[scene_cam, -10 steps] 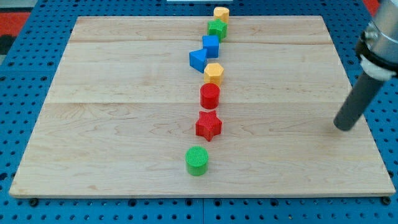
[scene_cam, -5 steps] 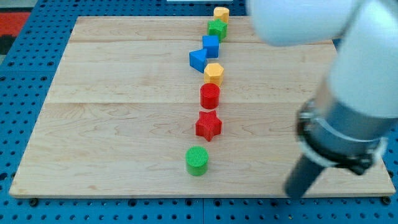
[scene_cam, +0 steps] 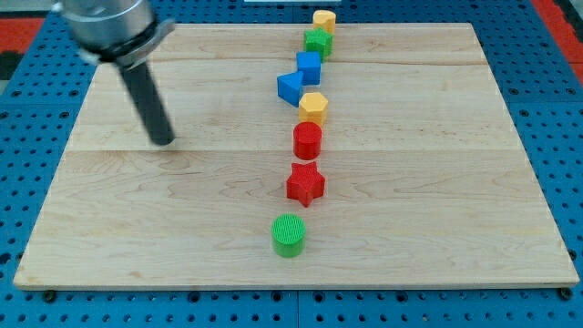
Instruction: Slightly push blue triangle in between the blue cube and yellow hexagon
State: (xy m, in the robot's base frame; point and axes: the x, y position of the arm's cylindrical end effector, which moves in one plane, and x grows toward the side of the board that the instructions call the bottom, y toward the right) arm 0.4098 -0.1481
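Now my tip (scene_cam: 164, 141) rests on the table (scene_cam: 437, 182) at the view's left, well apart from every block; the arm has no hand, only the dark rod. Near the view's top centre, the blue triangle (scene_cam: 290, 87) sits just left of the line of blocks, touching the blue cube (scene_cam: 309, 67) above it and close to the yellow hexagon (scene_cam: 313, 107) below. Further down stand a red cylinder (scene_cam: 308, 140), a red star (scene_cam: 305, 184) and a green cylinder (scene_cam: 289, 235).
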